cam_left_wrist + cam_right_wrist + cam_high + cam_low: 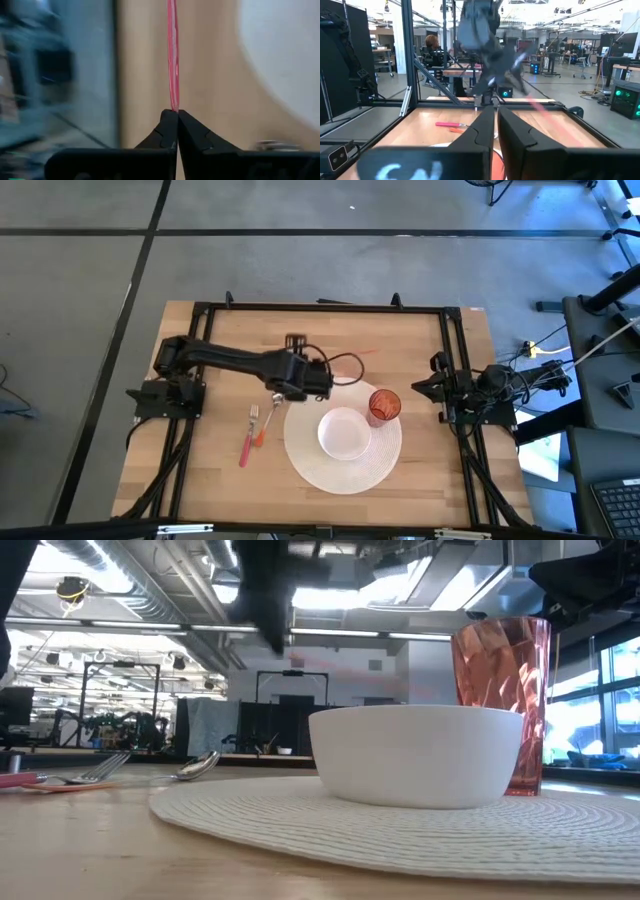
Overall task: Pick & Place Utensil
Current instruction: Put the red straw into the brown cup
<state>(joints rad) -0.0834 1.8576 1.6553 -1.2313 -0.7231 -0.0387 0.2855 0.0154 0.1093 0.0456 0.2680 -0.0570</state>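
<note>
My left gripper (318,376) hovers over the table's middle, left of the red cup (384,405), and is shut on a thin pink utensil (172,50), which also shows as a faint streak (357,354). The utensil's far end is out of view. Motion blurs the left gripper (265,610) in the low view. A fork (254,416) with a pink handle (244,450) and an orange-handled spoon (198,765) lie flat on the wood, left of the placemat (310,465). My right gripper (495,117) is shut and waits at the table's right edge. My left gripper pinches the pink utensil by one end of its thin handle (173,102), between the tips of its two fingers (190,127). The handle runs straight on in line with the fingers. The utensil is lifted clear of the table.
A round white woven placemat carries a white bowl (343,433) and the red tumbler at its far right. A black frame (320,307) runs along the table's far edge and sides. Bare wood lies between the placemat and the far rail.
</note>
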